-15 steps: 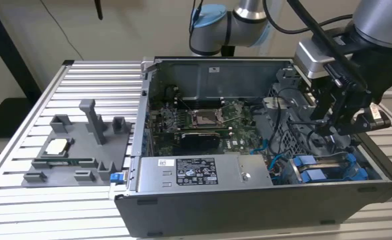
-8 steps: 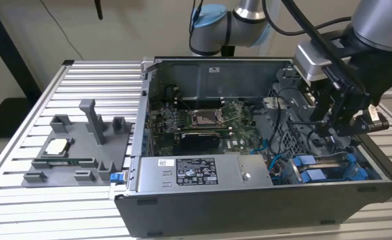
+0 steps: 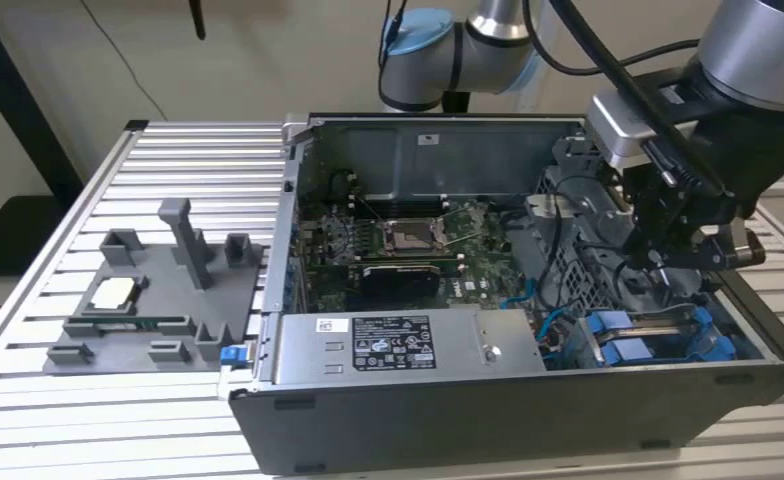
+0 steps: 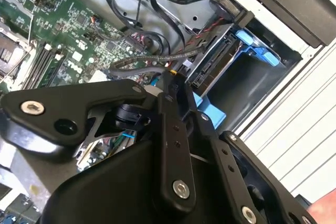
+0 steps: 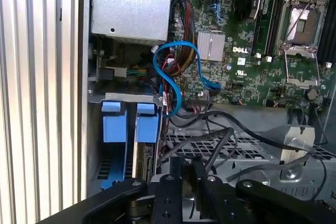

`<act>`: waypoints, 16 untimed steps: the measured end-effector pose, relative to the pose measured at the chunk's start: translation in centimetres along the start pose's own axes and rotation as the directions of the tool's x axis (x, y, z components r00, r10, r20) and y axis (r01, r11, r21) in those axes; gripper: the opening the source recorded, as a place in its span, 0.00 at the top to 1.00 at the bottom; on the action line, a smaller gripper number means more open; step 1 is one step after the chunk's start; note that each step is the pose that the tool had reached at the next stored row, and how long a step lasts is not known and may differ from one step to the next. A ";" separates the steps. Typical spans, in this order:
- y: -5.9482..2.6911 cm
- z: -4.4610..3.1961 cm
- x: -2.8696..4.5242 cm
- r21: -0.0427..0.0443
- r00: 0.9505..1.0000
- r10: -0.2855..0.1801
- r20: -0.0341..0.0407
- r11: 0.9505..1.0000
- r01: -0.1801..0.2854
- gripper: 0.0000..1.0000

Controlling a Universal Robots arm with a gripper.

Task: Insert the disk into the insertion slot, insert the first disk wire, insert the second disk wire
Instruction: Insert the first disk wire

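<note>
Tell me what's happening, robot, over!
Black gripper hovering inside the open computer case. Silver-grey disk in blue carrier seated in grey insertion slot. Black cables draped close by.

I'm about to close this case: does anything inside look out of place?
Black wires sprawl loose across the perforated cage, and a blue cable loops freely near the motherboard. Nothing looks damaged or spilled.

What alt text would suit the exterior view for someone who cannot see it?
A robot's gripper hangs inside an open computer case, above the blue-fitted insertion slot at the exterior view's right. A motherboard and grey power-supply box show inside; a grey tray sits beside the case.
</note>
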State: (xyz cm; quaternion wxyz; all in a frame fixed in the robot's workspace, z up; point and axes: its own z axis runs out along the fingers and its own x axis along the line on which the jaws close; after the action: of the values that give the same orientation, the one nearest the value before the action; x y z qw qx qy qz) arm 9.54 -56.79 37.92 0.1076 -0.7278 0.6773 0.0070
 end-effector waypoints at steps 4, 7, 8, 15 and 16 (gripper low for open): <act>-0.04 0.05 0.01 0.000 1.000 0.000 0.000 1.000 0.000 0.81; -0.40 0.13 0.05 -0.007 1.000 0.000 -0.006 1.000 0.000 0.81; -0.59 0.17 0.06 -0.011 1.000 0.000 -0.010 1.000 0.000 0.81; -1.96 0.44 0.20 -0.047 0.999 0.001 -0.036 0.999 -0.003 0.81; -2.11 0.48 0.22 -0.052 0.999 0.002 -0.038 0.999 -0.004 0.81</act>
State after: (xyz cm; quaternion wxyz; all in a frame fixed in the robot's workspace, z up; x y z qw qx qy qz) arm 11.70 -56.81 37.73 0.0758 -0.7295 0.6797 0.0111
